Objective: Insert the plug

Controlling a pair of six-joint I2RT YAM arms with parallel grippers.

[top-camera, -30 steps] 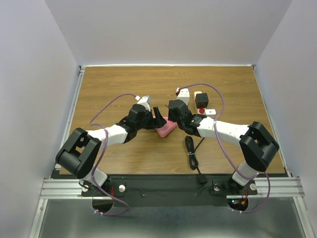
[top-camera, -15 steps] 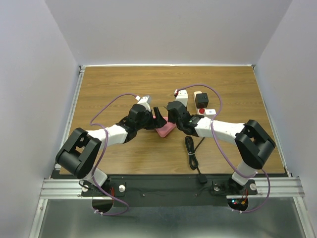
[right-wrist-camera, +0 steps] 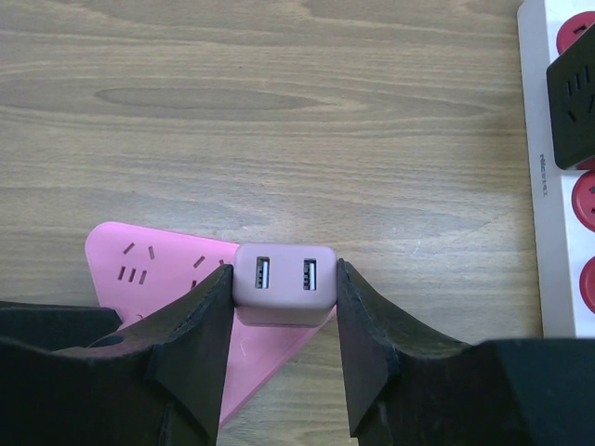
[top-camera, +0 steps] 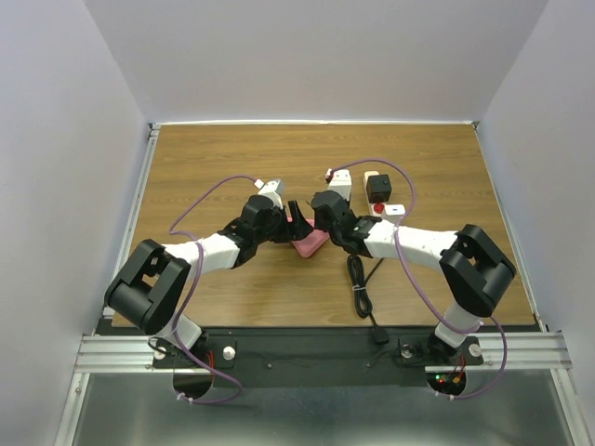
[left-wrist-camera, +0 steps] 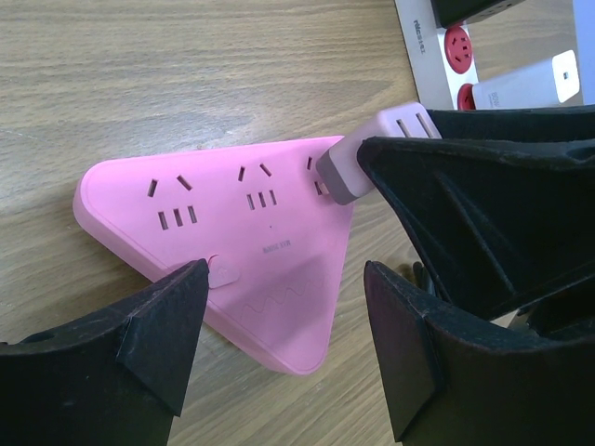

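A mauve two-port USB plug (right-wrist-camera: 284, 277) sits between the fingers of my right gripper (right-wrist-camera: 284, 271), which is shut on its sides. In the left wrist view the plug (left-wrist-camera: 370, 156) leans over the rightmost socket of the pink triangular power strip (left-wrist-camera: 237, 246), with its prongs hidden. My left gripper (left-wrist-camera: 284, 358) is open, one finger either side of the strip's near corner and nothing between them. From above, the left gripper (top-camera: 296, 216) and the right gripper (top-camera: 323, 219) meet over the pink power strip (top-camera: 312, 244) at mid-table.
A white power strip (right-wrist-camera: 556, 200) with red sockets lies to the right, with a black adapter (right-wrist-camera: 573, 100) plugged into it. A coiled black cable (top-camera: 359, 286) lies near the front edge. Purple cables loop off both wrists.
My right gripper has barely moved, still holding the plug over the pink strip. The left arm has stayed still.
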